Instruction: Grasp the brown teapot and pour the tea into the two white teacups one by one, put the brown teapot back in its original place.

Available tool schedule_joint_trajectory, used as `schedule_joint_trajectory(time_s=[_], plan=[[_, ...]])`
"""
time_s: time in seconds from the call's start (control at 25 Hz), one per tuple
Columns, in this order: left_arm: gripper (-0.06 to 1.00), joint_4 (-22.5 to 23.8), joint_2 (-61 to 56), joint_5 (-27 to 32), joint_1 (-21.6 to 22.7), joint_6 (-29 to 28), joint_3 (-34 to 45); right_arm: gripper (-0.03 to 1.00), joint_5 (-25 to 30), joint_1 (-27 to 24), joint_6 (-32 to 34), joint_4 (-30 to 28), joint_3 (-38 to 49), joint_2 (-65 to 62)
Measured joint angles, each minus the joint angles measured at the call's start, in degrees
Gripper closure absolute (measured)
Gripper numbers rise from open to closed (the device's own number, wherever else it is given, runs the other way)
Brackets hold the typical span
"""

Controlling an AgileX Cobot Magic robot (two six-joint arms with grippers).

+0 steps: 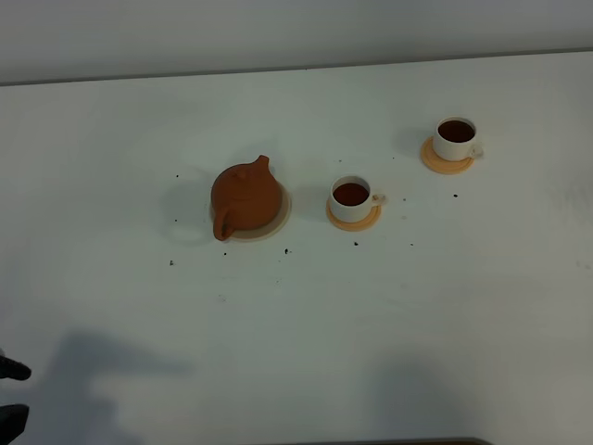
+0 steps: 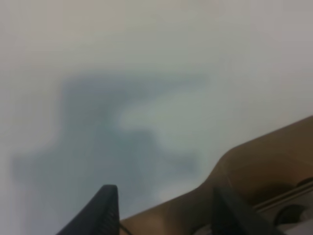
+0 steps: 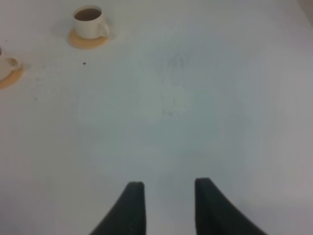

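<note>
Sitting on its pale beige coaster disc (image 1: 278,221), brown teapot (image 1: 245,197) upright on the white table (image 1: 389,315), lid on, handle turned toward the near edge, spout toward the far side. Filled with dark tea, two white teacups on orange-tan coasters: nearer teacup (image 1: 352,198) just beside the pot, farther teacup (image 1: 455,138) well apart, toward the far right. Hanging well above the table's near left edge, left gripper (image 2: 161,208), jaws spread and holding nothing, teapot well ahead of them and out of reach. Poised over bare tabletop, right gripper (image 3: 168,205), jaws parted with nothing between; farther teacup seen well ahead and off to one side of them, edge of the nearer cup's coaster (image 3: 9,74) just in view. Scattered around pot and cups, small dark specks (image 1: 285,250).
</note>
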Motion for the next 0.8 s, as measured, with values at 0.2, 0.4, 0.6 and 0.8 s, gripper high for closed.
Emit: schedule_joint_trajectory(time_s=[0.2, 0.4, 0.6, 0.8], plan=[[0.51, 1.4, 0.0, 0.0, 0.0, -0.2, 0.0, 0.73, 0.0, 0.0, 0.0, 0.0, 0.0, 0.0], [0.51, 1.5, 0.0, 0.0, 0.1, -0.2, 0.0, 0.73, 0.0, 0.0, 0.0, 0.0, 0.0, 0.0], [0.51, 1.5, 0.0, 0.0, 4.8, -0.2, 0.0, 0.73, 0.0, 0.0, 0.0, 0.0, 0.0, 0.0], [0.51, 1.5, 0.0, 0.0, 13.8, -0.2, 0.0, 0.73, 0.0, 0.0, 0.0, 0.0, 0.0, 0.0]])
